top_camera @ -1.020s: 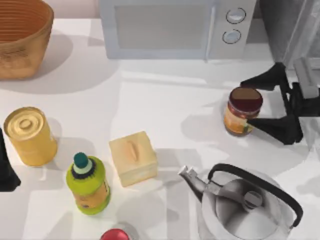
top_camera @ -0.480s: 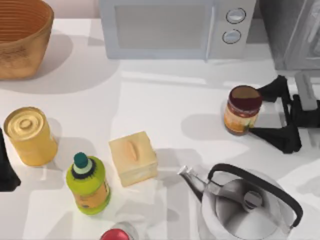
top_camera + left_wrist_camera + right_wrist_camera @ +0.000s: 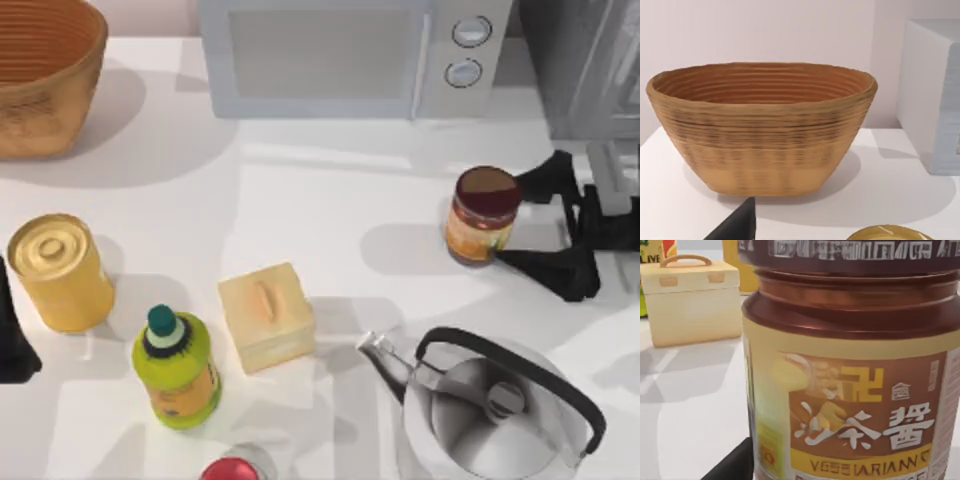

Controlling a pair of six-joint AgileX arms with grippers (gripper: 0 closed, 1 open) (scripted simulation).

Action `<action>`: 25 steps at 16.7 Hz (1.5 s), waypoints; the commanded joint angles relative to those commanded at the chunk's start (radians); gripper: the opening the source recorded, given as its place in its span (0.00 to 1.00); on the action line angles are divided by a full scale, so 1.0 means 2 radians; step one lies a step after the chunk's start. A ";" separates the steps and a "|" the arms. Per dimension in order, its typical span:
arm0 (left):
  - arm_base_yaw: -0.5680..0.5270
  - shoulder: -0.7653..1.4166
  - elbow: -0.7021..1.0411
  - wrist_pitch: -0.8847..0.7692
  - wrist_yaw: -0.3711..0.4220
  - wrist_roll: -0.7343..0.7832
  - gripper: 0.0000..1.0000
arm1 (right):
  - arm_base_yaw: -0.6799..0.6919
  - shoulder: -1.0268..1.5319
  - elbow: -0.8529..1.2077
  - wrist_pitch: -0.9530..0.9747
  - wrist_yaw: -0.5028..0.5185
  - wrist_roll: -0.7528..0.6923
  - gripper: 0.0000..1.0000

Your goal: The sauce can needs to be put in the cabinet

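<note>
- Right gripper (image 3: 520, 222) at the table's right side, fingers spread either side of the sauce can (image 3: 484, 215). One finger lies beside the lid, the other beside the can's base. Looks like contact or very near it, but the jaws are not visibly clamped, so I call it unclenched around the can.
- The sauce can stands upright on the white table (image 3: 330, 200), in front of the microwave (image 3: 350, 55) and near the kettle (image 3: 500, 400). In the right wrist view its label (image 3: 855, 410) sits right against the camera.
- Cabinet (image 3: 590, 65) at the far right corner, just behind the gripper and partly cut off. Cannot tell whether the door is open.
- Left gripper (image 3: 12, 340) parked at the table's left edge beside the yellow can (image 3: 58, 270); finger state cannot be told. Its wrist view looks at the woven basket (image 3: 762, 125).
- Risks, as a judgement:
  - The fingers meet the can at different heights, so an uneven squeeze could tip it or twist it out.
  - The can is a smooth cylinder, so a light grip could let it slip on the lift.
  - The kettle handle is close, so a low swing could clip it.
  - If the cabinet door is shut or only partly open, the can could hit the frame.
</note>
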 joint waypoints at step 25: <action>0.000 0.000 0.000 0.000 0.000 0.000 1.00 | 0.057 0.065 0.175 -0.636 -0.008 -0.529 1.00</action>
